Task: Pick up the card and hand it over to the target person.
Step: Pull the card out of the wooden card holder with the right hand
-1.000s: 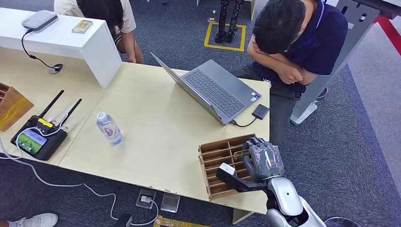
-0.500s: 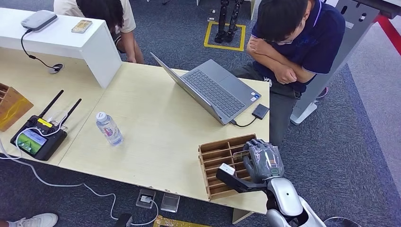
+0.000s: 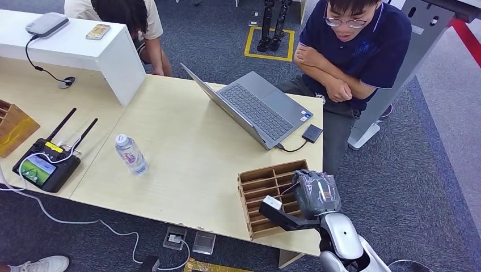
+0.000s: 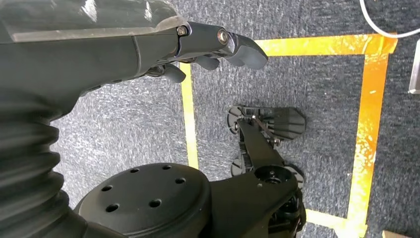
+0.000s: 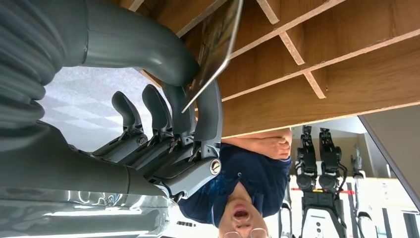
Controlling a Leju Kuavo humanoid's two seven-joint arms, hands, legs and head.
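A thin card [image 5: 214, 47] is pinched between the thumb and a dark finger of the robot's right hand [image 3: 315, 193], its edge standing just over the slots of a brown divided wooden organizer [image 3: 262, 191]. The organizer sits at the near right corner of a pale wooden table [image 3: 187, 153], with the right hand directly above its right side. Beyond it, an open grey laptop [image 3: 252, 107] rests on the table with a small dark device [image 3: 312, 134] cabled beside it. A person in a navy shirt [image 3: 351, 51] sits at the far right edge, arms crossed. A water bottle [image 3: 131, 153] stands mid-table, well apart from the organizer; a black controller with antennas [image 3: 48, 161] lies at the left. The left hand [image 4: 148, 44] hangs over grey carpet, fingers loosely curled, holding nothing.
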